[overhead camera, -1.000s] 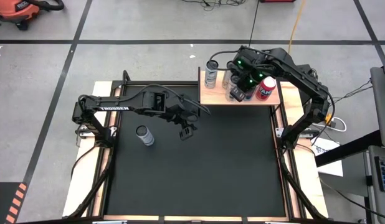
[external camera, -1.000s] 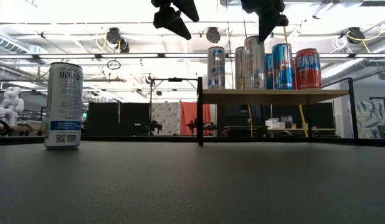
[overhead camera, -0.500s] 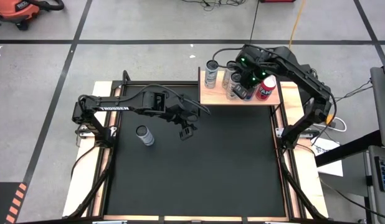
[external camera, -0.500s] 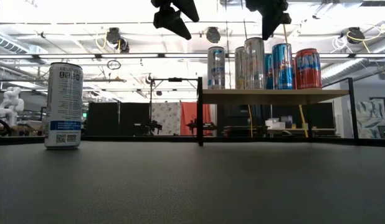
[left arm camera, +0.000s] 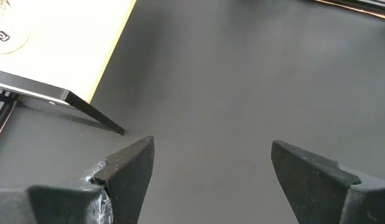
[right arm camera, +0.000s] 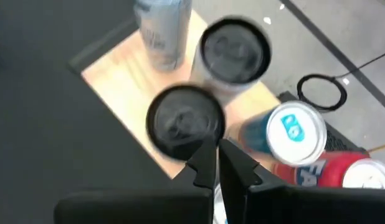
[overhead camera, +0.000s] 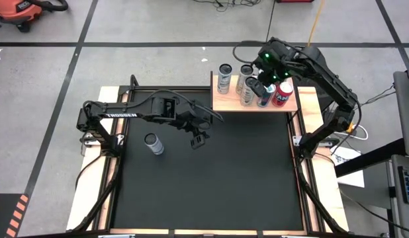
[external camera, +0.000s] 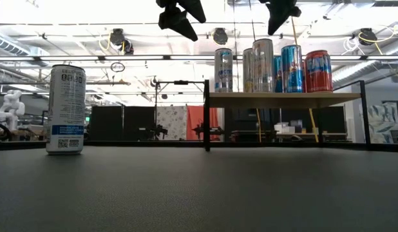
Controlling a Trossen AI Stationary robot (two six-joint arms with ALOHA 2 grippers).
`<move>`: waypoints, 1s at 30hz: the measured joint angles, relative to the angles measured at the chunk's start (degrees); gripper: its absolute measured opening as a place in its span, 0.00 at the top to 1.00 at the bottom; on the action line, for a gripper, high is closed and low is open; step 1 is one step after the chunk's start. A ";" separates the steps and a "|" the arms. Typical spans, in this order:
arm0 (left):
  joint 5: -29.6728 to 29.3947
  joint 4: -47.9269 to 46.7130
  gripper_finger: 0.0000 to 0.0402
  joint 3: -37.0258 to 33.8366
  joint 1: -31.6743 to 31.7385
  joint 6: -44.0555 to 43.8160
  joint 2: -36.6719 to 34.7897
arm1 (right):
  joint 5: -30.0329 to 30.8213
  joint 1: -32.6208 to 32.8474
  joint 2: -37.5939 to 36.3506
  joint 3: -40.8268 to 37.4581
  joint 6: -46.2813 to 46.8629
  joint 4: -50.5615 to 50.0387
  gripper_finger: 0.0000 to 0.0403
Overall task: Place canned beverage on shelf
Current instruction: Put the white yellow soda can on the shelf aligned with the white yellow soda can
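The light wooden shelf stands at the mat's far right edge with several cans standing upright on its top: silver ones, a blue one and a red one. My right gripper hovers shut above these cans, clear of their tops, touching none. One more white and blue can stands upright on the black mat at the left. My left gripper hangs open and empty above the mat's middle, to the right of that can.
The black mat lies bare in front of the shelf and around the lone can. The shelf's dark metal legs stand at its corners. Wooden table edges frame the mat on both sides.
My right gripper has risen from among the cans on the shelf and drawn back toward the table's far edge, tipping a little as it went, still shut. The cans on the shelf have stayed where they stood.
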 joint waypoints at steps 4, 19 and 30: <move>0.02 -0.01 0.20 0.00 0.02 0.00 0.00 | 0.00 -1.69 0.67 0.00 -1.00 3.41 1.00; 0.00 -0.02 0.20 0.00 0.02 0.02 0.00 | -8.72 -3.52 3.34 0.00 -2.97 4.45 1.00; 0.00 -0.02 0.20 0.00 0.00 0.02 0.00 | -13.68 -3.49 3.32 0.00 -2.97 5.25 1.00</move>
